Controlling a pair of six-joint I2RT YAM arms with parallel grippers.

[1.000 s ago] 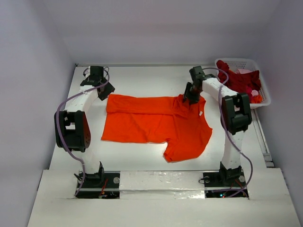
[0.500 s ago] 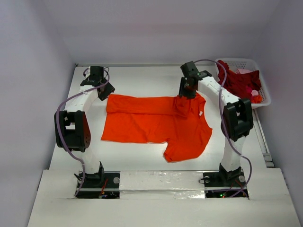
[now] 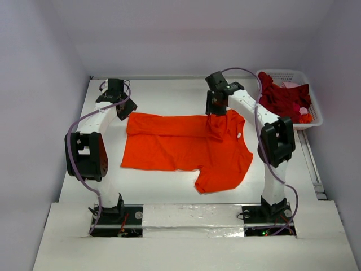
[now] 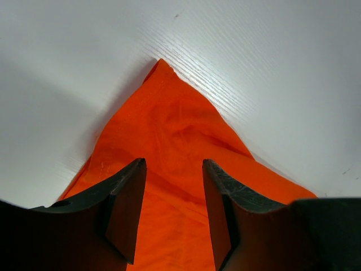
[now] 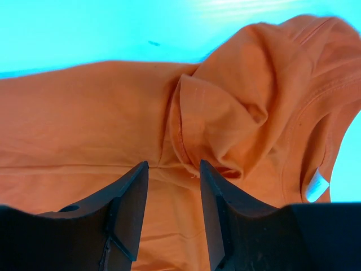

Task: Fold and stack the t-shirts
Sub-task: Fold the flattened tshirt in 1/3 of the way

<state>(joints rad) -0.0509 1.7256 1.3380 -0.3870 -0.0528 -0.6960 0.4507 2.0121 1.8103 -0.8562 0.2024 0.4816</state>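
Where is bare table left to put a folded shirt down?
Bare table lies beyond the orange t-shirt, between the left hand and right hand, and before its near hem. The right side is crowded by the basket.

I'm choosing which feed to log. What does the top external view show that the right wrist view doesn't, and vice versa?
Only top external: the basket of dark red shirts, the left arm, and the full outline of the orange shirt on the table. Only right wrist: the bunched fold in detail, and the open gap of the right gripper. Both: the orange shirt and its white label.
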